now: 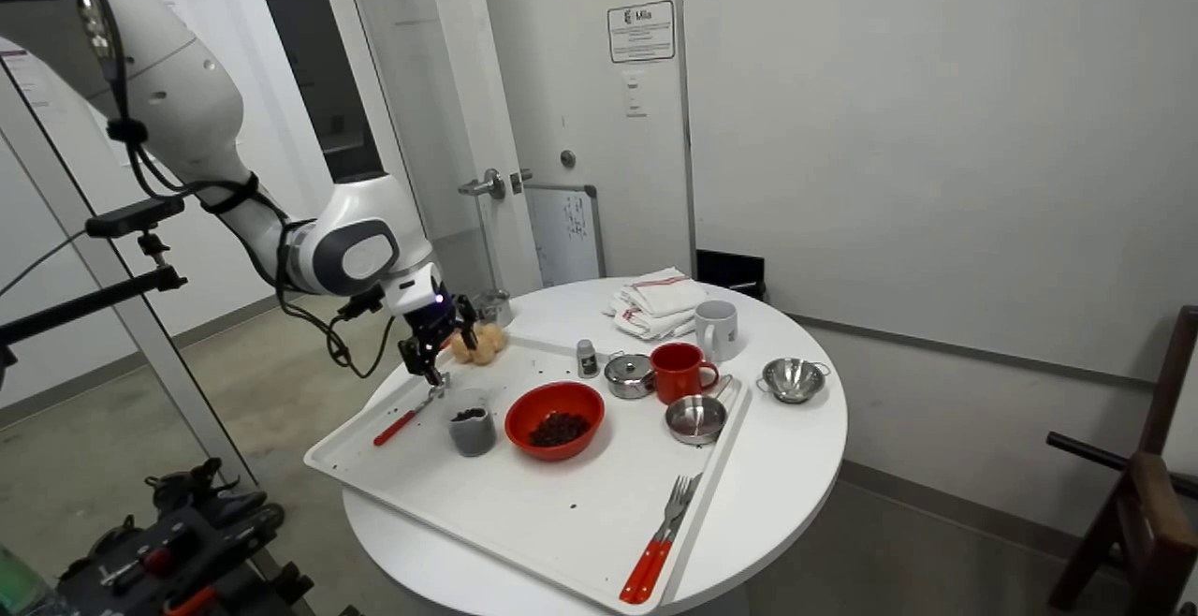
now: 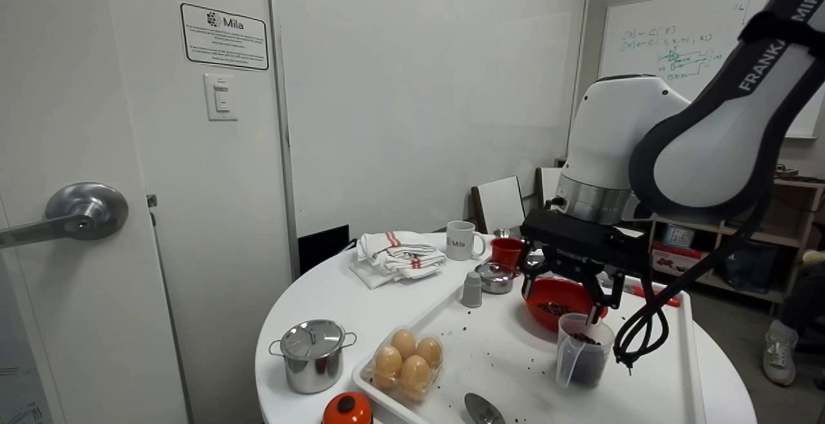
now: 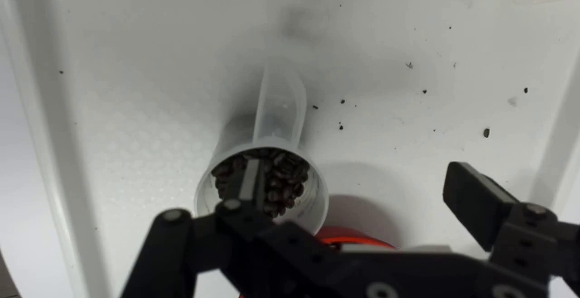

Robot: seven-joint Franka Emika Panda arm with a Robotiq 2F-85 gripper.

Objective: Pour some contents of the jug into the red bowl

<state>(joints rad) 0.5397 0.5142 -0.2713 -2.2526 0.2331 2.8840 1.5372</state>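
A clear jug (image 2: 583,356) stands upright on a white tray (image 1: 468,504), below the gripper (image 2: 561,302), whose fingers (image 3: 476,203) are spread wide around nothing. The jug lies nearer one finger, which crosses its mouth in the wrist view. Its handle (image 3: 280,101) points away from the red bowl (image 1: 554,399) just beside it. Dark beans (image 3: 286,185) part-fill both; well apart from the jug, a lidded pot (image 2: 314,363) hides its contents.

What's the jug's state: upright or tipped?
Upright. In both exterior views the jug stands base-down on the tray, mouth up; the wrist view shows dark beans inside.
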